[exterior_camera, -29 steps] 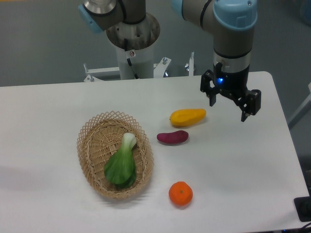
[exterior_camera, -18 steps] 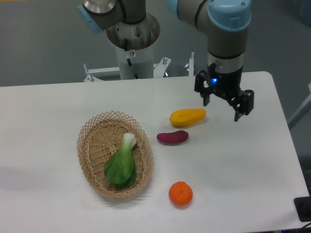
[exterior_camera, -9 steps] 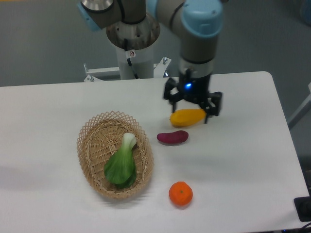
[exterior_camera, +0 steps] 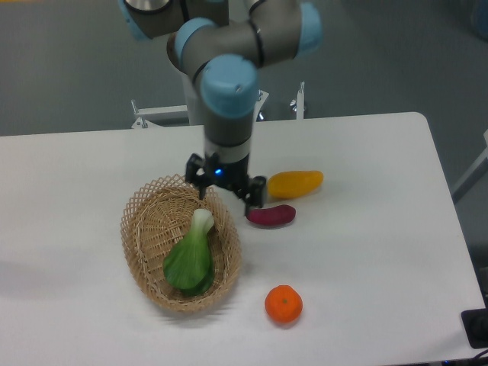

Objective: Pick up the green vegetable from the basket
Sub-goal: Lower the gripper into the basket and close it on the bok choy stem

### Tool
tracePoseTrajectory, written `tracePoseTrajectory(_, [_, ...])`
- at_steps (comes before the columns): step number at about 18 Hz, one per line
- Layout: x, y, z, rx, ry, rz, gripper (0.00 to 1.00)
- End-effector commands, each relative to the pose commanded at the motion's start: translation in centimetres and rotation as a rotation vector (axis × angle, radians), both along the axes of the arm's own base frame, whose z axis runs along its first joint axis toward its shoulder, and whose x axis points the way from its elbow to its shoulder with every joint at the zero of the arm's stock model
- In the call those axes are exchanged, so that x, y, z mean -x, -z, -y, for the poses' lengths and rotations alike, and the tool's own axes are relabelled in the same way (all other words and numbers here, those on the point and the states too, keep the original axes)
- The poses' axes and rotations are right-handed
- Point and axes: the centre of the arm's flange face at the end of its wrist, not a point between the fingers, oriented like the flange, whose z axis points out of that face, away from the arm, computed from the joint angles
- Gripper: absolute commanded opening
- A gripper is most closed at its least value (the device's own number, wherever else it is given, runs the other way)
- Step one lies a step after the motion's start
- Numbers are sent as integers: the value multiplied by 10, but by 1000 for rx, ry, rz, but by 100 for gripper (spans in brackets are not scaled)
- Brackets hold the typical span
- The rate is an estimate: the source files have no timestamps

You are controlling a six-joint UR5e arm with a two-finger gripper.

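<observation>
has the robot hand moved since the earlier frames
Yes. The hand has travelled left across the table, from beyond the yellow oblong vegetable to the far rim of the oval tan wicker basket.

Single fixed cam, front, high, angled down at table (exterior_camera: 91, 160).

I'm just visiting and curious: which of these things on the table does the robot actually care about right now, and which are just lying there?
Part of the job:
green vegetable
basket that holds it
gripper, open, above the basket's far rim

Just lying about:
yellow oblong item
purple oblong item
orange fruit
</observation>
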Motion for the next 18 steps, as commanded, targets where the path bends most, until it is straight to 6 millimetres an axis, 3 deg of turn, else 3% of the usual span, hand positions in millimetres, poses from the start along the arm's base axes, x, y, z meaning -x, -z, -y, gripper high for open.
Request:
tracePoseTrajectory(3, [-5, 28, 2, 8, 6, -3, 100])
tracePoseTrajectory(8, [-18, 52, -2, 39, 33, -14, 100])
tracePoseTrajectory(18, [-15, 70, -4, 77, 33, -32, 100])
